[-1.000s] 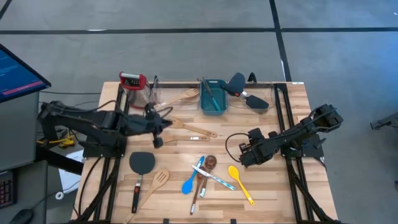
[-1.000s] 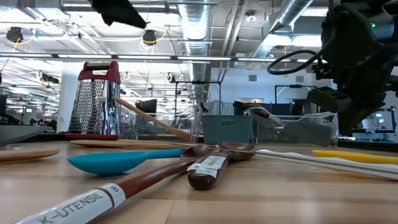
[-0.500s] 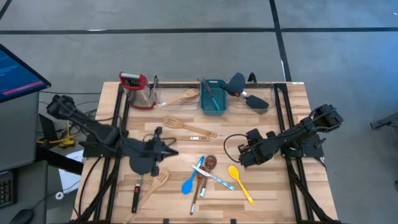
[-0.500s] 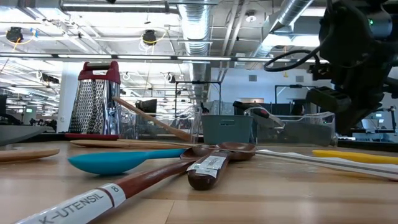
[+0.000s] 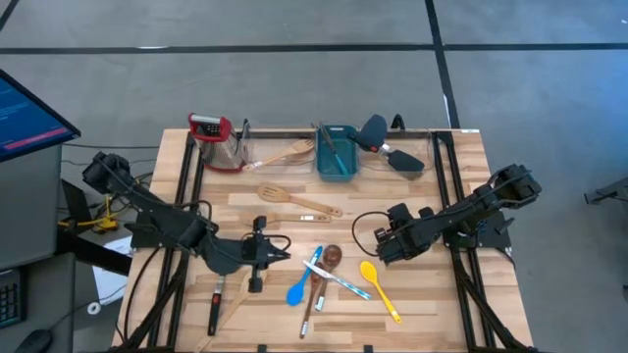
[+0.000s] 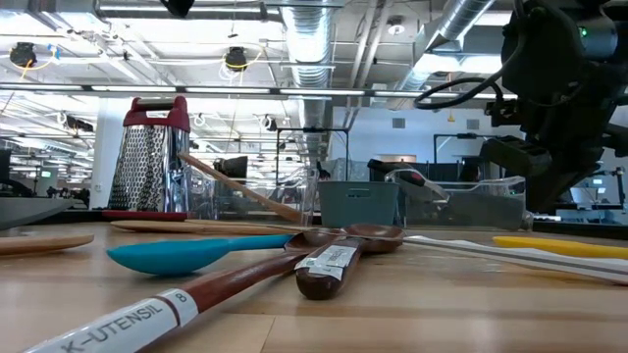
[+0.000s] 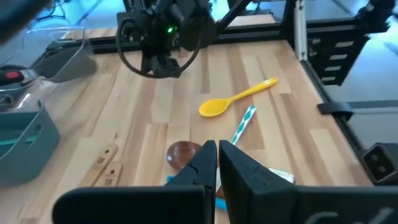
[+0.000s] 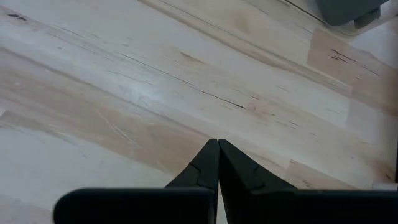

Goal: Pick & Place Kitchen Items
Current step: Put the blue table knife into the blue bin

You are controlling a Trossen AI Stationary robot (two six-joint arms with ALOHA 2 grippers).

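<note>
Several utensils lie flat on the table's near middle: a blue spoon (image 5: 298, 289), a dark-brown wooden spoon (image 5: 330, 257), a teal-striped white utensil (image 5: 336, 276) and a yellow spoon (image 5: 379, 286). My left gripper (image 5: 283, 253) hovers shut and empty just left of them, its arm covering a black spatula whose red-and-black handle (image 5: 215, 310) shows. In the left wrist view the fingertips (image 7: 216, 149) point at the brown spoon's bowl (image 7: 183, 152). My right gripper (image 5: 383, 251) is shut over bare wood (image 8: 186, 93). A pale slotted spatula (image 5: 294, 200) lies mid-table.
A teal tub (image 5: 336, 152) stands at the far edge between clear bins; the left bin holds a wooden utensil, and a red-topped grater (image 5: 210, 129) stands left of it. A black spatula (image 5: 385, 147) lies at the back right. Another pale slotted spatula (image 5: 245, 290) lies near the front left.
My left gripper has swung from beside the far-left bin toward the table's near edge and a little to the right, sinking as it went. It now hangs beside the cluster of spoons. My right arm has kept still.
</note>
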